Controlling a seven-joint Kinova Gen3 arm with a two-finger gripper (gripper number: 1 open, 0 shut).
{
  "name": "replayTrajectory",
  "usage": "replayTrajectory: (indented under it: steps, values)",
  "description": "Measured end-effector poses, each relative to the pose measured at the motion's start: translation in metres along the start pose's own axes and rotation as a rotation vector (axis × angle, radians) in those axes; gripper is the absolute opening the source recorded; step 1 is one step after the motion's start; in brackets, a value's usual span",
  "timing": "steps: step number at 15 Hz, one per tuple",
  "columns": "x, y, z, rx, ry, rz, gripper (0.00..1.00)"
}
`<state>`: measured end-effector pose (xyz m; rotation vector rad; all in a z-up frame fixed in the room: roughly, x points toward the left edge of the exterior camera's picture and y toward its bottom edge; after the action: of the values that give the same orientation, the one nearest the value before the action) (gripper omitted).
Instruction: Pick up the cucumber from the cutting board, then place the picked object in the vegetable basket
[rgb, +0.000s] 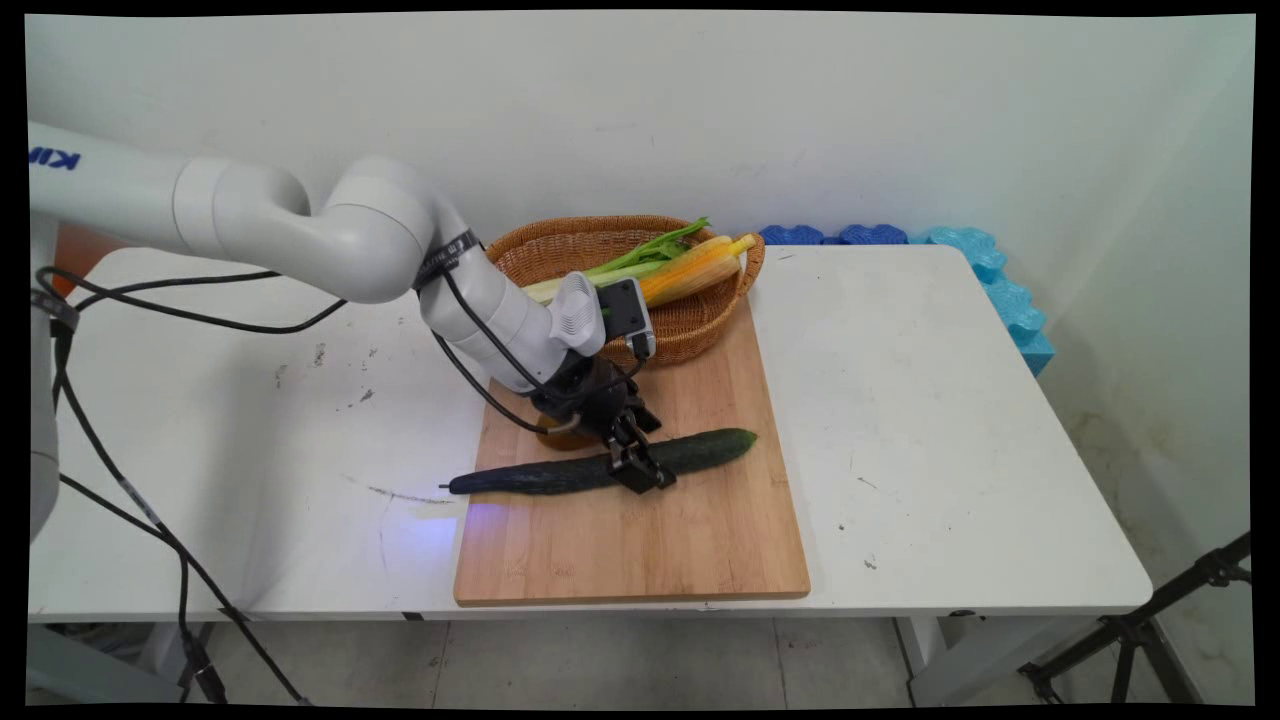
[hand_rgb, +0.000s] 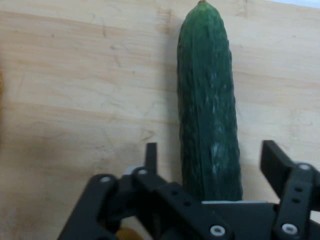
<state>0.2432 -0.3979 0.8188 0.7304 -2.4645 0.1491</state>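
I've got the gripper (rgb: 640, 462) down over the cucumber (rgb: 600, 468), which lies across the bamboo cutting board (rgb: 640, 540) just in front of the wicker basket (rgb: 600, 250) of corn (rgb: 690, 272) and a leek (rgb: 640, 258) — fingers (hand_rgb: 274, 161) spread either side with daylight showing, nothing clamped. My worry: it's round and slick and could roll or squirt out if the pads land off-centre. Part of the cucumber hides under the linkage, and a brownish object (rgb: 560, 432) behind the wrist — can't tell what.

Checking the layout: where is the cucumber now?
In the main view the cucumber lies across the cutting board, near the basket, between the gripper fingers.
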Motion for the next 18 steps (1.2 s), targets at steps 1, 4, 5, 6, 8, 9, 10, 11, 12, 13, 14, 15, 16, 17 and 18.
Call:
replayTrajectory:
  steps: [1,4,5,6,8,9,10,11,12,13,14,15,16,17,18]
  values:
    - [0.000,0.000,0.001,0.001,-0.001,0.001,0.00]
    - [0.001,0.000,0.003,-0.001,-0.003,0.005,0.00]
    - [0.002,0.002,0.002,-0.005,-0.003,0.012,0.00]
    - [0.003,0.004,0.000,-0.008,-0.003,0.018,0.00]
    - [0.005,0.008,-0.006,-0.015,-0.002,0.028,0.00]
    - [0.007,0.011,-0.011,-0.019,-0.001,0.034,0.00]
    - [0.010,0.015,-0.020,-0.021,-0.002,0.037,0.00]
    - [0.014,0.019,-0.031,-0.022,-0.002,0.040,0.00]
    - [0.018,0.022,-0.042,-0.022,-0.002,0.039,0.00]
    - [0.021,0.025,-0.050,-0.021,-0.003,0.038,0.00]
    - [0.025,0.028,-0.062,-0.019,-0.003,0.037,0.00]
    - [0.029,0.030,-0.072,-0.017,-0.004,0.037,0.00]
    - [0.034,0.033,-0.085,-0.013,-0.006,0.034,0.00]
    - [0.040,0.035,-0.100,-0.007,-0.009,0.032,0.00]
    - [0.045,0.035,-0.113,0.001,-0.012,0.028,0.00]
